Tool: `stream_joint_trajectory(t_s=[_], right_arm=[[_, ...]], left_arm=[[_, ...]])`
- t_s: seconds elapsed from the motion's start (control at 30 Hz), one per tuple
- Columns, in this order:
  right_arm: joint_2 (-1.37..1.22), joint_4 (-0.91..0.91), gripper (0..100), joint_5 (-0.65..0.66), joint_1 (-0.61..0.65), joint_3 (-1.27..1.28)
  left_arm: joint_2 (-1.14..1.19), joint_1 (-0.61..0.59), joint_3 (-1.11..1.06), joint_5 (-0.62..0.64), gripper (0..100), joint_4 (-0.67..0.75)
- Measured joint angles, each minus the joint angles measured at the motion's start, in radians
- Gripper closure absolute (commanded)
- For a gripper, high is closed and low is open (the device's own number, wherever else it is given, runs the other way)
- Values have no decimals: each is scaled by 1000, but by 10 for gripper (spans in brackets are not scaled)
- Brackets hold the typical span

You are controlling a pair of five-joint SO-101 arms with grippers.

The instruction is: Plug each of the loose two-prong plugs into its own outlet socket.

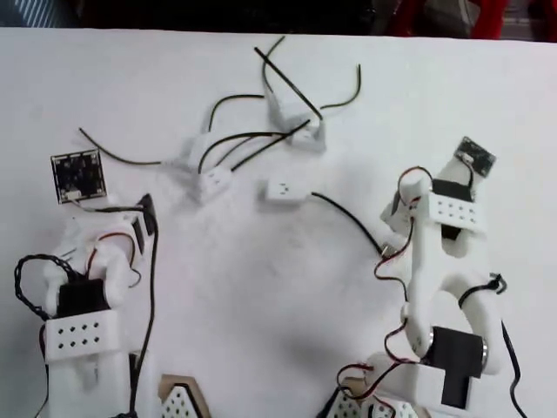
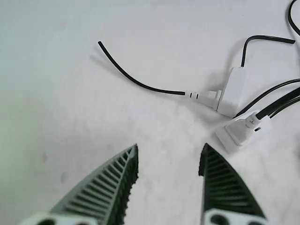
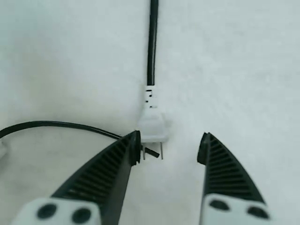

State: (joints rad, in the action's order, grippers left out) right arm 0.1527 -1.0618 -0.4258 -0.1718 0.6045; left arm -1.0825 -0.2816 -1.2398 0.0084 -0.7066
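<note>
While wide apart, ribbed left fingers (image 2: 108, 187) and right fingers (image 3: 108, 173) (by a smooth white plug (image 3: 152, 126)).

Nothing I can read right now. From my right wrist, the plug (image 3: 152, 127) has a few tiny dark marks on its neck, too small to make out. In the high view, the small circuit board (image 1: 78, 174) shows only pale specks, with no legible letters or numbers.
</note>
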Motion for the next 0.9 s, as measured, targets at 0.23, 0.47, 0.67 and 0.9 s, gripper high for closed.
stream_joint_trajectory(t_s=[0.23, 0.47, 0.67, 0.9], right_arm=[[2, 144, 802, 2, 0, 138], [-31, 238, 803, 3, 5, 163], [-172, 262, 935, 0, 34, 81], [-201, 261, 982, 6, 28, 69]], left_arm=[[0, 0, 0, 0, 784, 0], [0, 0, 0, 0, 784, 0], [0, 0, -3, 0, 784, 3], [0, 0, -3, 0, 784, 3]])
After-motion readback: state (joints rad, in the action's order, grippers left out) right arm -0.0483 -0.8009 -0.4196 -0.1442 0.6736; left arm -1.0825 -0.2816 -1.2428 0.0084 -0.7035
